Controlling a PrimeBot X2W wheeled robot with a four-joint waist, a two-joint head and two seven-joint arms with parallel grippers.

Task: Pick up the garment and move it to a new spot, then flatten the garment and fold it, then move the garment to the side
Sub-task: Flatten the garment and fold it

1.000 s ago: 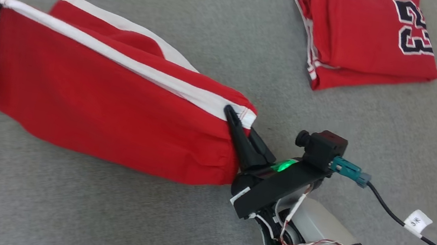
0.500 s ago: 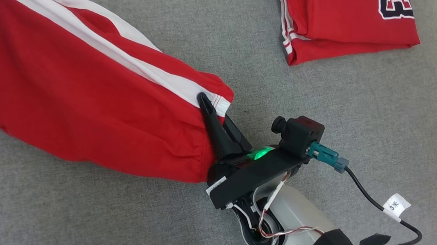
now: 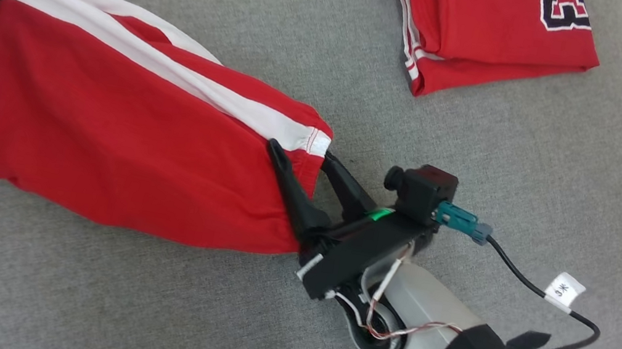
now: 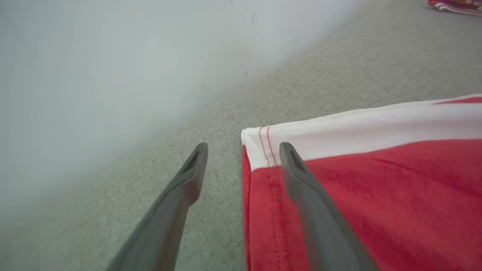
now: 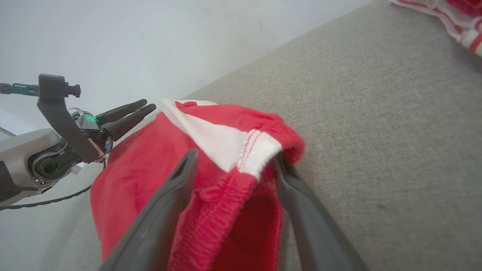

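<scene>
Both grippers have let go since half a second ago: the fingers that pinched the two ends of the red garment (image 3: 124, 132) now stand spread apart. The garment lies stretched out on the grey upholstered surface (image 3: 475, 163), its white stripe running along the far edge, its wide body slightly puffed and not fully flat.

In the left wrist view the left gripper (image 4: 244, 146) is released, one finger over bare grey fabric and the other over the stitched corner of the garment, with the hem edge between them. A pale wall (image 4: 94, 75) rises just behind.

The right gripper (image 3: 300, 154) is released too, at the gathered end of the garment. In the right wrist view its fingers straddle that end, the bunched red cloth and the tip of the white stripe bulging between them without being pinched.

A second red garment (image 3: 495, 35), folded and printed with a dark number, lies well apart at the far right of the surface.
</scene>
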